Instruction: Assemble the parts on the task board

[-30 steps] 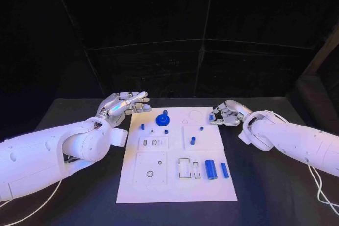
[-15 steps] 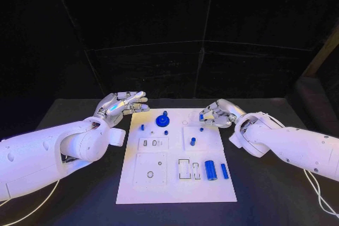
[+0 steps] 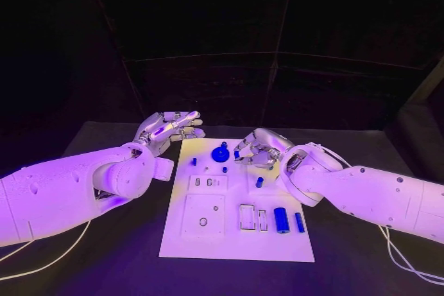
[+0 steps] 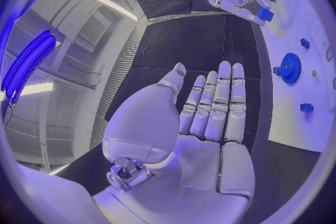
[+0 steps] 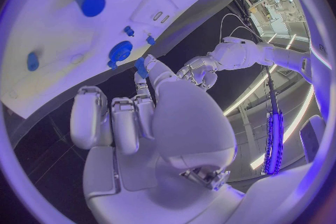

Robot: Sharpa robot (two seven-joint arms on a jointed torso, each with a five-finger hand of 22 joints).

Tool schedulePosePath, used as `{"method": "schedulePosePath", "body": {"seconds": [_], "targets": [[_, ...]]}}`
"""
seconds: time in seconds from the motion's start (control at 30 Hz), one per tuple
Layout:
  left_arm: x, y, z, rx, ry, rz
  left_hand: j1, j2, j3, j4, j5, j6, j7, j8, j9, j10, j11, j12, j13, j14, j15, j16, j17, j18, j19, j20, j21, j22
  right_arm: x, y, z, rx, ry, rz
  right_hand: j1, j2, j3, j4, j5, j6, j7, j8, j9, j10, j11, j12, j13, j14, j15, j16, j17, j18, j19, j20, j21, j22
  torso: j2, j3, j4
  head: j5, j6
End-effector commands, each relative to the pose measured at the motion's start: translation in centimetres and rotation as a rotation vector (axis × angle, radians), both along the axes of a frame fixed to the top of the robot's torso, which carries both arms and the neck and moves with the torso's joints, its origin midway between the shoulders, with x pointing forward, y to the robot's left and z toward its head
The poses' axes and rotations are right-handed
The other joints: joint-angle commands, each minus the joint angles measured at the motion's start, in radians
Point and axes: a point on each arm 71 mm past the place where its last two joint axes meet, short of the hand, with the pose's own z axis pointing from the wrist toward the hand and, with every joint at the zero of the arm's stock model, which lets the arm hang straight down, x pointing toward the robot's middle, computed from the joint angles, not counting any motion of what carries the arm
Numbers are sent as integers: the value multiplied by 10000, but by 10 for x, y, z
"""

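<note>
1. Head view: the right hand (image 3: 257, 147) is over the upper middle of the white board (image 3: 185, 244), and its fingers pinch a small blue piece (image 3: 238, 154).
2. The blue gear (image 3: 220, 154) stands on the board just to the left of this held piece, so in the frame the piece lies between the gear and the rest of the right hand.
3. The left wrist view confirms the grip: the blue piece (image 4: 265, 14) sits at the fingertips (image 4: 246, 12) of the right hand, apart from the gear (image 4: 288, 68).
4. The left hand (image 3: 169, 132) is at the upper left corner of the board, its fingers straight and holding nothing.
5. I judge the right hand is the nearer one for the next placing; which hole is the target I cannot tell.
</note>
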Motion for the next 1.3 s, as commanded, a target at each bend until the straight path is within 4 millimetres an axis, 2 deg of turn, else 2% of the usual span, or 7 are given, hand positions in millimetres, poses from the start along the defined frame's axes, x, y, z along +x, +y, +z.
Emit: {"method": "schedulePosePath", "body": {"seconds": [0.03, 0.2, 0.37, 0.47, 0.6, 0.87, 1.3], "targets": [[0, -3, 2, -149, -47, -147, 42, 66, -7, -63, 20, 75, -9, -55, -3, 72, -7, -54, -1, -54, -3, -44, 16, 145, 20, 35, -39, -12, -2, 15, -2, -953, -153, 236, -26, 57, 74, -12, 15, 112, -21, 42, 16, -47, -52, -72, 1226, 920, -95, 42, 2093, -179, 25, -37, 42, 24, -30, -38, 12, 116, -74], [1, -3, 2, -146, -53, -120, 42, 66, -7, -63, 20, 75, -9, -55, -3, 72, -7, -54, -1, -54, -3, -44, 16, 145, 20, 35, -39, -12, -6, 39, -6, -1279, -294, 665, -28, 56, 82, -16, 11, 115, -22, 41, 16, -55, -52, -84, 1217, 920, -96, 41, 2091, -179, 25, -37, 41, 22, -19, -18, -31, 225, -120], [4, -3, 1, -126, -69, -73, 42, 66, -7, -63, 20, 75, -9, -55, -3, 72, -7, -54, -1, -54, -3, -44, 16, 145, 20, 35, -39, -12, -8, 55, -13, -1592, -330, 884, -39, 44, 110, -33, -16, 128, -24, 40, 16, -68, -54, -98, 1210, 919, -98, 40, 2089, -179, 25, -40, 40, 23, -17, -9, 11, 208, -167], [5, -2, 1, -117, -79, -52, 42, 66, -7, -63, 20, 75, -9, -55, -3, 72, -7, -54, -1, -54, -3, -44, 16, 145, 20, 35, -39, -12, -10, 62, -17, -1750, -301, 972, -39, 44, 110, -33, -16, 128, -24, 40, 16, -68, -54, -98, 1210, 919, -98, 40, 2089, -179, 25, -40, 40, 23, -18, 1, -28, 249, -198], [5, -4, 1, -127, -82, -77, 43, 68, -6, -64, 20, 78, -10, -55, -3, 75, -8, -53, 0, -54, -3, -46, 18, 145, 20, 35, -40, -13, -12, 68, -25, -1968, -226, 1097, -44, 31, 121, -45, -32, 132, -24, 38, 15, -79, -55, -112, 1199, 917, -99, 36, 2081, -179, 24, -41, 39, 21, -9, 9, -9, 265, -243], [5, -6, 1, -142, -80, -122, 46, 72, -4, -67, 20, 84, -14, -54, -2, 83, -11, -51, 1, -56, -3, -50, 21, 145, 21, 35, -42, -14, -16, 75, -36, -2273, -1, 1246, -57, 19, 127, -49, -48, 134, -23, 36, 15, -80, -54, -113, 1200, 917, -100, 35, 2078, -177, 20, -42, 35, 14, -19, 17, -16, 320, -292], [6, -6, 1, -144, -66, -140, 46, 72, -4, -67, 20, 84, -14, -54, -2, 83, -11, -51, 1, -56, -3, -50, 21, 145, 21, 35, -42, -14, -15, 73, -44, -2468, 208, 1322, -108, -11, 140, -49, -83, 132, -17, 25, 11, -90, -51, -126, 1193, 913, -99, 26, 2061, -178, 21, -44, 34, 17, -27, -6, -5, 298, -333]]}}
